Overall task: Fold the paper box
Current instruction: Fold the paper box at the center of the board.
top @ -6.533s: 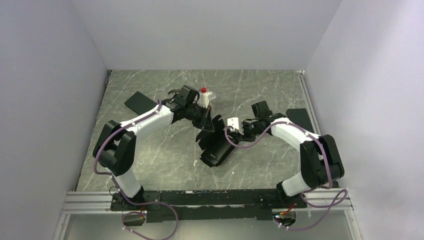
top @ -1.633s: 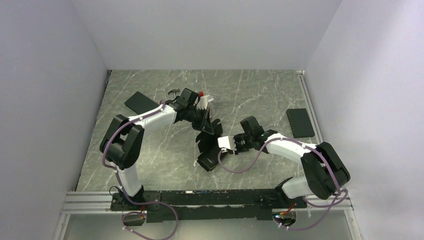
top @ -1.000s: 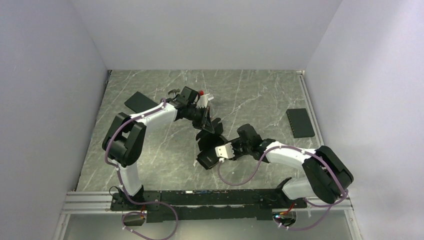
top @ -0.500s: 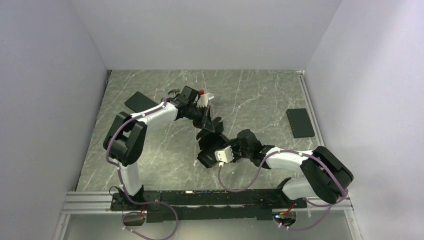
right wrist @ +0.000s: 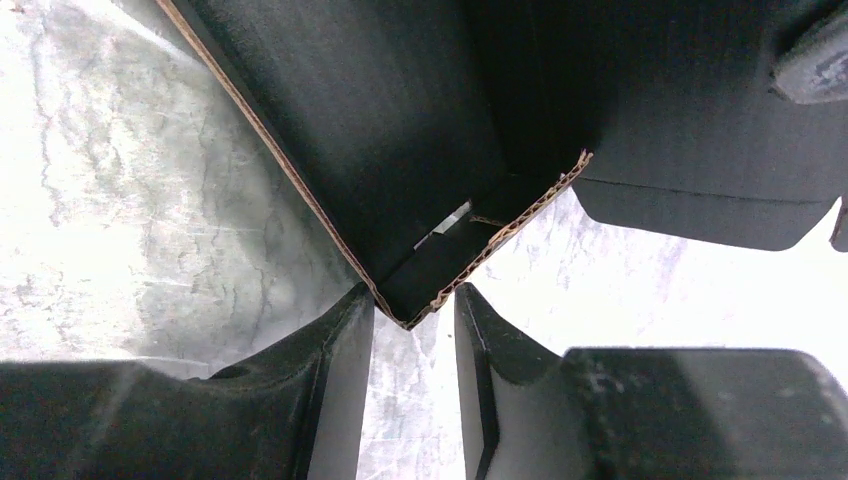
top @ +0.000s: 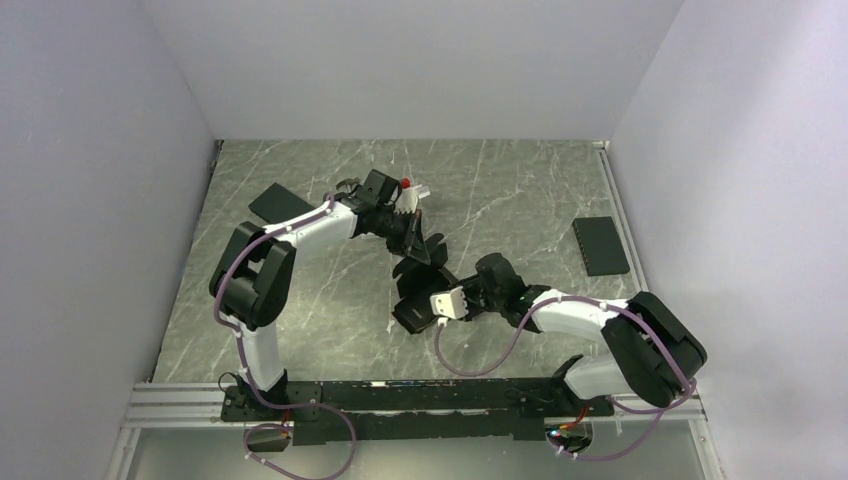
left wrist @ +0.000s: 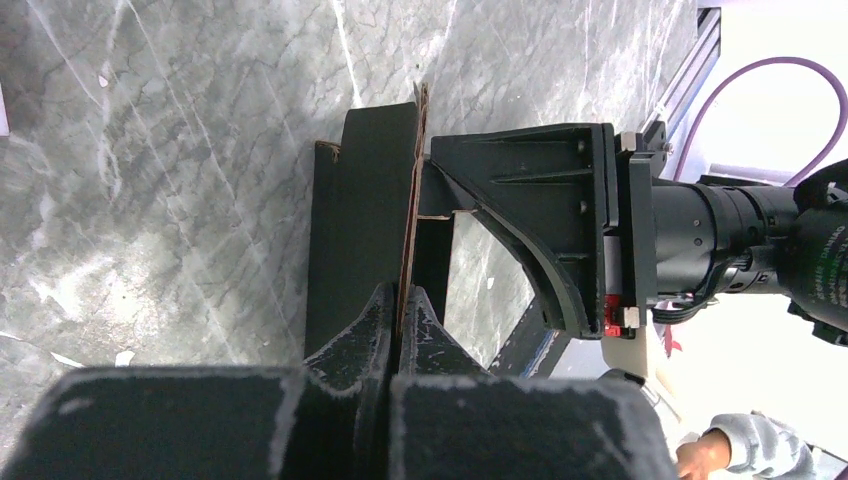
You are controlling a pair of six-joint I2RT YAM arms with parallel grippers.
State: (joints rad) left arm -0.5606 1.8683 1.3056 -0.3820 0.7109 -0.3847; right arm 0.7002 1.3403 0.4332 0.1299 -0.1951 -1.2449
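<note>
Left jaws: pinched shut on an upright flap of the paper box [left wrist: 360,230]. Right jaws: stood partly open, straddled one of its corners. Rested on the worktop [top: 320,300], central, partly folded.

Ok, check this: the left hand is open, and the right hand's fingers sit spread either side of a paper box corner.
Wrong on the left hand: it is shut, pinching a panel edge of the paper box, as the left wrist view shows. The right hand does have its fingers spread either side of a box corner.
</note>
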